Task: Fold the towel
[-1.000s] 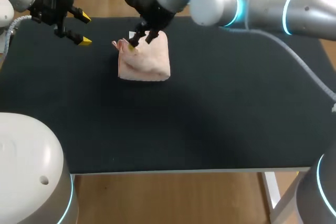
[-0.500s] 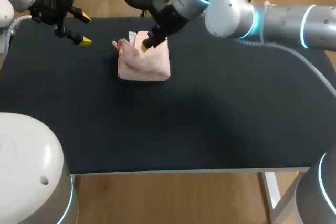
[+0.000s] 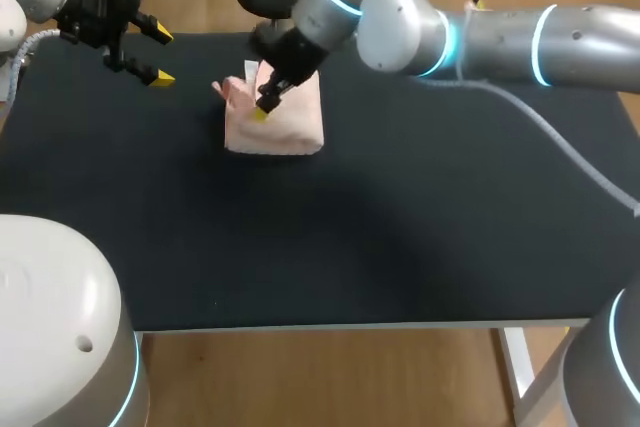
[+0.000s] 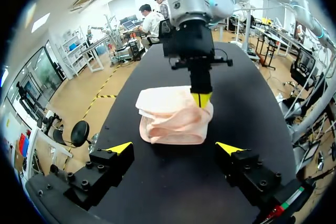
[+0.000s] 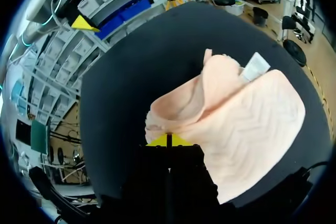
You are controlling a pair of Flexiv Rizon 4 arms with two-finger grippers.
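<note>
Pink towel [image 3: 290,132] sits upper left of centre in the overhead shot. It lies on the black bench [image 3: 400,227] as a rough folded square, with a loose flap bunched up along its left edge and a small white tag [image 3: 251,69] poking out at the far edge.

Your right arm [image 3: 500,32] comes in from the upper right and reaches past the middle, so your right pincer [image 3: 263,107] is down on the towel's upper left part. Its two yellow tips are pressed together with no gap, right against the raised fold. From the right wrist camera the towel [image 5: 247,124] spreads out just ahead of the right pincer [image 5: 169,140], with the tag [image 5: 255,66] on the far side. You can't tell whether any cloth is actually caught between the tips.

Your left pincer [image 3: 160,55] hangs in the upper left corner of the overhead shot, near the bench's far left edge and apart from the towel. On its own wrist camera the left pincer [image 4: 175,148] is spread wide with nothing in it. The towel [image 4: 173,124] lies ahead of it, and the right pincer [image 4: 201,99] touches the towel's top from the far side.
</note>
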